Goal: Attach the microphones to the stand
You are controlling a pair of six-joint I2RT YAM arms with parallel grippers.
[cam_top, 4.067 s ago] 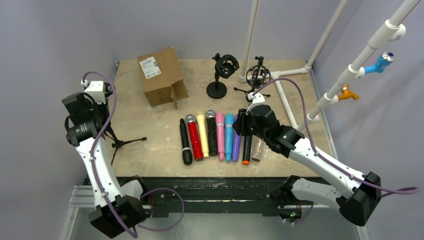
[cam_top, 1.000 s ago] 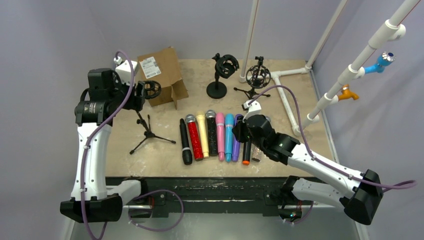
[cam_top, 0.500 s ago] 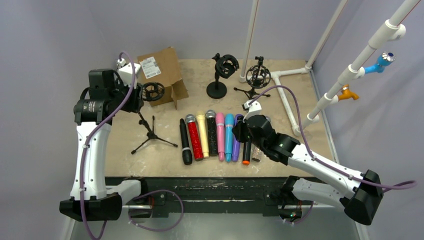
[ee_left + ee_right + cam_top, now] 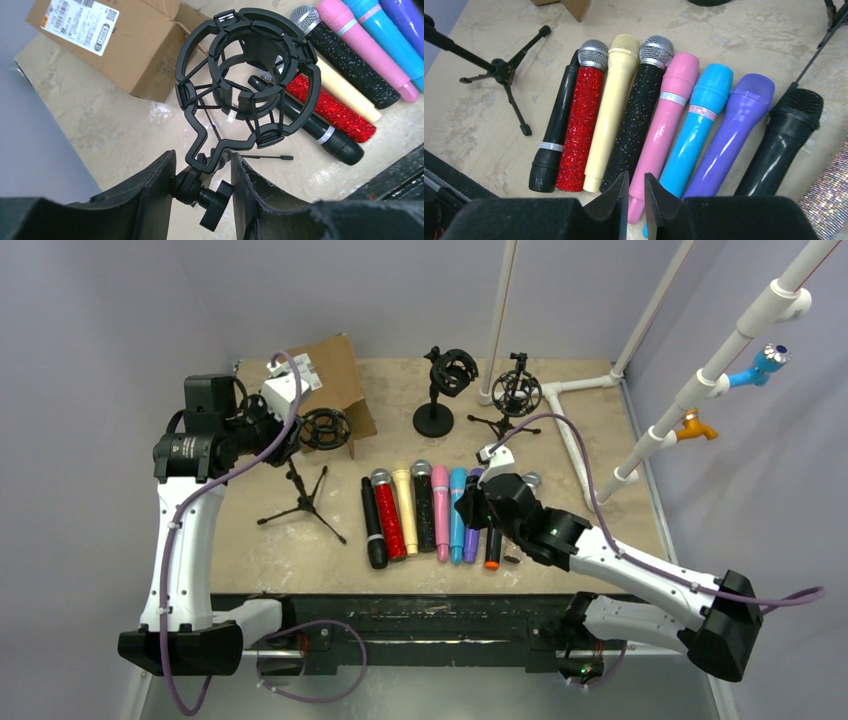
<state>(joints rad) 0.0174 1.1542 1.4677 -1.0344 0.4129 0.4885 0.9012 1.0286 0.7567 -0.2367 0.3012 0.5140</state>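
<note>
Microphones lying side by side at 6 o'clock on desk, heads toward 12 o'clock. Left end effector clenched on neck of tripod stand, at 9 o'clock from the row, beside brown cardboard box. Right end effector slightly parted, grasping nothing, above tail end of pink microphone.

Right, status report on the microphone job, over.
Left gripper shut on tripod stand. Right gripper barely open, empty, over pink microphone. Microphones on table, none mounted. Nothing blocking.
</note>
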